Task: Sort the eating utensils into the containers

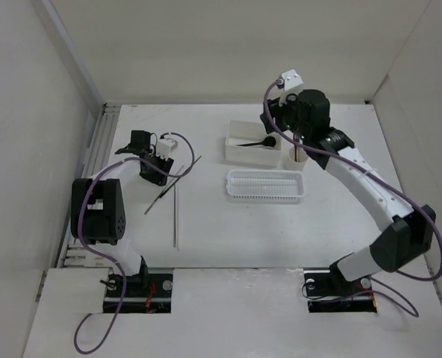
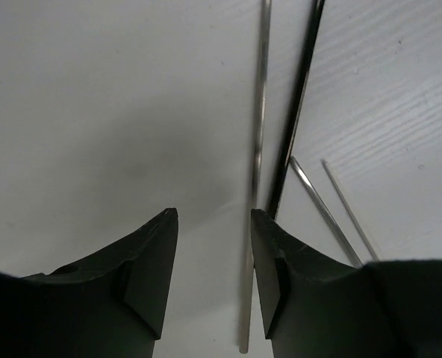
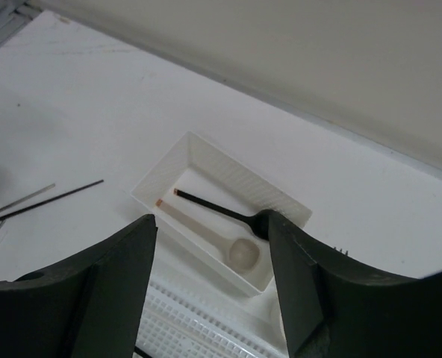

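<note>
**Utensils, boxed.** Black spoon (image 3: pixel 213 207) and beige spoon (image 3: pixel 240 252), both round-bowled, lie side by side in the white box (image 3: pixel 198 156). Their handles point to the upper left of the right wrist view.

**Utensils, loose.** Slim sticks lie on the table (image 1: pixel 228 231), centre-left of the top view. In the left wrist view the black stick (image 2: pixel 296 112) and metal stick (image 2: pixel 258 134) run nearly parallel. Two pale sticks (image 2: pixel 329 216) fan off to the lower right.

**Containers.** The white box sits upper centre in the top view, with the cream cup (image 1: pixel 296 158) just beside its right end. The mesh basket (image 1: pixel 266 186) lies just below both.

**Left gripper** (image 2: pixel 213 220). Jaws partly apart with nothing between them, low over the table. Its right finger (image 2: pixel 281 268) overlaps the black stick in view.

**Right gripper** (image 3: pixel 212 227). Jaws spread wide and holding nothing, above the box and cup.

**Surroundings.** Purple cables (image 1: pixel 400 198) loop along the arms. Walls close the left, back and right edges. Open table runs from the basket down to the near edge.
</note>
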{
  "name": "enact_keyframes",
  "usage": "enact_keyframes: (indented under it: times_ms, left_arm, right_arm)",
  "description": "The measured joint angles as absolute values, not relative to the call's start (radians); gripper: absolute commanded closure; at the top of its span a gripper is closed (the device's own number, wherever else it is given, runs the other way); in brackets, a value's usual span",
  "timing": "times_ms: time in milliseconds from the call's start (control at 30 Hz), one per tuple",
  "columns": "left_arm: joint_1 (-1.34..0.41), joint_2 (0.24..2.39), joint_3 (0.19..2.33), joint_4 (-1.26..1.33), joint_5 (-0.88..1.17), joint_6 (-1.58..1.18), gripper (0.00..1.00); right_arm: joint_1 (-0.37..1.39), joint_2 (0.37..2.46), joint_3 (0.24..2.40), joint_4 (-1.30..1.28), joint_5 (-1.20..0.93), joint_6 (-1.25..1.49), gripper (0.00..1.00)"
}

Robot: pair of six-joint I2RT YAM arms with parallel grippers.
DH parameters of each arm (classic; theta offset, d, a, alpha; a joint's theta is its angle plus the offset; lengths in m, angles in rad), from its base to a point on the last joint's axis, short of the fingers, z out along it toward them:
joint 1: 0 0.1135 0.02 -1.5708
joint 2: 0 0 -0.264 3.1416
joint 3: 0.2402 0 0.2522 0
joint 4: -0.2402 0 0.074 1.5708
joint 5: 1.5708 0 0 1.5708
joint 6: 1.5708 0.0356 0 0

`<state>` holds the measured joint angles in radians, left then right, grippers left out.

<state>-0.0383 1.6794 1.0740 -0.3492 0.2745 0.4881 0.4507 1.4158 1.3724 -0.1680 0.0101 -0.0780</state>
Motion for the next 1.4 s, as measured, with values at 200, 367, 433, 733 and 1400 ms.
enact_keyframes:
  times_ms: [200,367,433,733,1400]
  left_arm:
    - [-0.059,1.680,1.043,-0.336,0.274,0.486,0.59]
    - [-0.056,1.680,1.040,-0.321,0.266,0.476,0.59]
    - [-0.054,1.680,1.040,-0.316,0.264,0.470,0.59]
    - [-0.052,1.681,1.040,-0.309,0.265,0.459,0.59]
    - [-0.062,1.686,1.038,-0.311,0.266,0.460,0.59]
  right_arm:
    - [0.476,1.652,1.548,-0.257,-0.124,-0.141,0.31]
    - [0.532,1.850,1.673,-0.415,-0.237,-0.297,0.18]
    - [0.548,1.907,1.685,-0.459,-0.260,-0.344,0.17]
    - [0.562,1.974,1.686,-0.500,-0.276,-0.403,0.35]
    - [0.587,2.021,1.609,-0.454,-0.175,-0.520,1.00]
